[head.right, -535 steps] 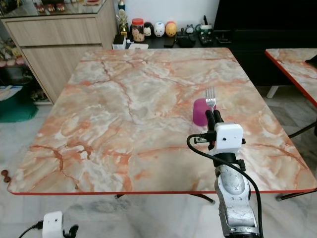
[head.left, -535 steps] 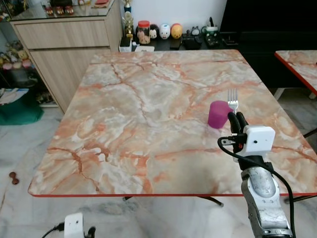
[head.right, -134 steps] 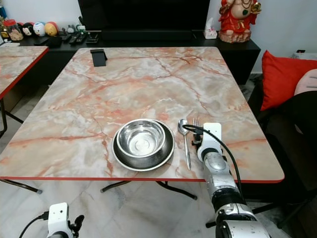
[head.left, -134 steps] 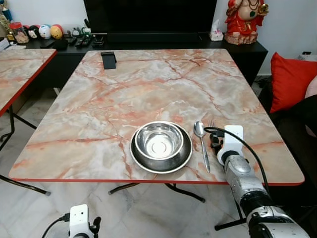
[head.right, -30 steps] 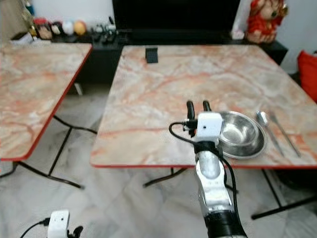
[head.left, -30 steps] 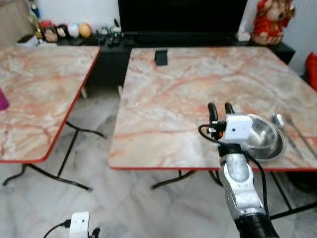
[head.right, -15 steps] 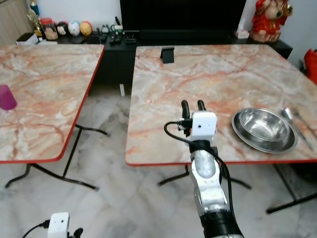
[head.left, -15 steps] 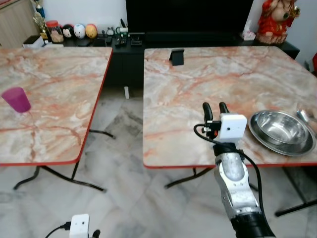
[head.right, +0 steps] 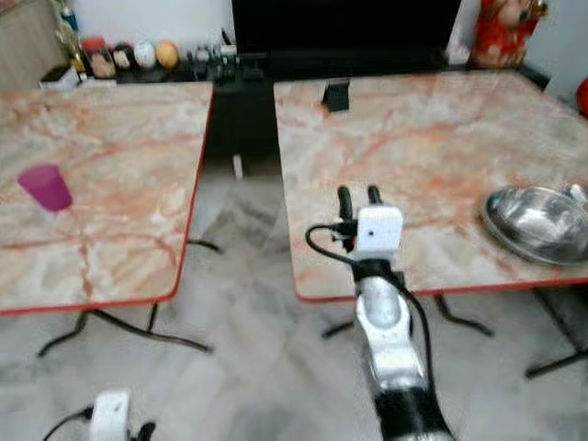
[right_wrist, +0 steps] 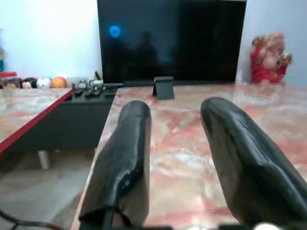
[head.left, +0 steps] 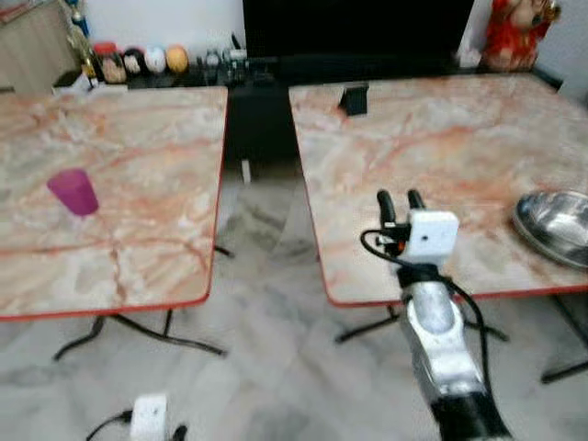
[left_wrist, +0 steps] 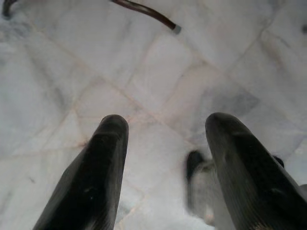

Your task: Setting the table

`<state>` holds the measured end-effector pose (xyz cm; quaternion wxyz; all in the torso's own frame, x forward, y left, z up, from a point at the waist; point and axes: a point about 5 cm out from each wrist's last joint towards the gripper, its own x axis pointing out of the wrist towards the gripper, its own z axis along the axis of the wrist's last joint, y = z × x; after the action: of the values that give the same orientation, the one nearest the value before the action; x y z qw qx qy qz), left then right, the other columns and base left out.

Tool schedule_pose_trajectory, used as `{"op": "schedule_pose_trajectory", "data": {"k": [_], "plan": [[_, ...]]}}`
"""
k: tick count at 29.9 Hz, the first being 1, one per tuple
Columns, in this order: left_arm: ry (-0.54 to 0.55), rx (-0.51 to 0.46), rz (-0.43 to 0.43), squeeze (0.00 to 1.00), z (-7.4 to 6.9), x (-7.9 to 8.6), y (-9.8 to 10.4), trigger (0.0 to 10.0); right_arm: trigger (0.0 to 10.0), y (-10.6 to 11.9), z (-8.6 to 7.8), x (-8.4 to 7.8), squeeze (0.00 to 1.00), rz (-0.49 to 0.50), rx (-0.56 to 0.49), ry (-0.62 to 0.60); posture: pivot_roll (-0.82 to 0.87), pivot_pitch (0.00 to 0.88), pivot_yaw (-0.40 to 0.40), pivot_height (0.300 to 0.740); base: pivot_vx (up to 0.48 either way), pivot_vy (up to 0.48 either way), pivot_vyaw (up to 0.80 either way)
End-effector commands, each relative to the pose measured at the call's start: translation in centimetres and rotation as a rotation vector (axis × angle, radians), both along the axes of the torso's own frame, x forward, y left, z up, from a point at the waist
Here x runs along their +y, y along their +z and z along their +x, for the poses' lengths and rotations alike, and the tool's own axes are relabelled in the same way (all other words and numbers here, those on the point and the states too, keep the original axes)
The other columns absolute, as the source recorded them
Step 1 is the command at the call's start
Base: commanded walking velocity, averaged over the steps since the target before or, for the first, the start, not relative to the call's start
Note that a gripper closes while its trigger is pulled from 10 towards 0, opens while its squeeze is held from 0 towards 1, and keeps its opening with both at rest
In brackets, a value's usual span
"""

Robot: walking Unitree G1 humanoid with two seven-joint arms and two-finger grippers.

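A purple cup (head.left: 73,191) stands upright on the left marble table (head.left: 138,248). Near the front edge of the right marble table (head.left: 432,147) sits a steel bowl on its plate (head.right: 540,222), partly cut off in the left eye view. My right gripper (head.left: 399,197) is raised in front of that table's front left corner, open and empty. In the right wrist view the right gripper (right_wrist: 175,108) looks along the tabletop toward the dark TV. Low over the marble floor, my left gripper (left_wrist: 165,124) hangs open with nothing in it.
A strip of marble floor (head.left: 266,230) separates the two tables, with metal table legs (head.left: 138,331) beneath. A small black stand (head.left: 354,98) sits at the right table's far side. A black cabinet with trinkets (head.left: 175,62) and a red statue (head.left: 514,32) line the back wall.
The whole view has swung left: the cup and left table have come further in, and the bowl has slid to the right edge. My right gripper stays raised and open.
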<state>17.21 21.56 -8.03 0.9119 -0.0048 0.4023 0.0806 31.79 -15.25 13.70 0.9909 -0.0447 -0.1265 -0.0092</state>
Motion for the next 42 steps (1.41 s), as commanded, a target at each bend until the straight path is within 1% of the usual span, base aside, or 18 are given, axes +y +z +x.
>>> {"op": "schedule_pose_trajectory", "data": {"k": [1,7,10,14,20,25,37,42], "plan": [[0.013,0.013,0.007,0.0,-0.3,0.5,-0.1,10.0,10.0,0.7,0.3,0.6,0.0,0.006,-0.022,0.02,-0.12,0.0,0.002,0.719,0.0,0.375,0.0],[0.019,0.025,0.006,0.0,-0.6,0.6,-0.2,10.0,10.0,0.3,0.1,0.3,0.0,-0.007,-0.006,0.024,-0.13,0.0,0.002,0.719,0.0,0.347,0.0],[0.017,0.024,0.007,0.0,-0.6,0.6,-0.2,10.0,10.0,-0.1,0.1,-0.2,0.0,-0.02,0.011,0.02,-0.13,0.0,0.001,0.719,0.0,0.0,0.0],[0.019,0.029,0.006,0.0,-0.5,0.6,-0.2,10.0,10.0,-0.6,0.2,-1.6,0.0,-0.047,0.041,-0.008,-0.13,0.0,-0.002,0.719,0.0,0.0,0.0],[0.029,0.036,0.002,0.0,-0.6,0.7,-0.2,10.0,10.0,-0.2,0.4,-1.4,0.0,-0.05,0.03,-0.001,-0.13,0.0,-0.004,0.719,0.0,0.046,0.0],[0.032,0.044,0.001,0.0,-0.8,0.8,-0.3,10.0,10.0,0.1,0.5,-1.0,0.0,-0.046,0.019,0.009,-0.12,0.0,-0.004,0.719,0.0,0.461,0.0],[0.046,0.07,0.003,0.0,-1.3,1.6,-0.4,10.0,10.0,0.1,0.6,-0.2,0.0,-0.035,0.017,0.04,-0.12,0.0,-0.006,0.719,0.0,0.48,0.0],[0.046,0.07,0.002,0.0,-1.4,1.4,-0.5,10.0,10.0,0.1,0.6,0.0,0.0,-0.031,0.017,0.044,-0.12,0.0,-0.005,0.719,0.0,0.48,0.0]]}}
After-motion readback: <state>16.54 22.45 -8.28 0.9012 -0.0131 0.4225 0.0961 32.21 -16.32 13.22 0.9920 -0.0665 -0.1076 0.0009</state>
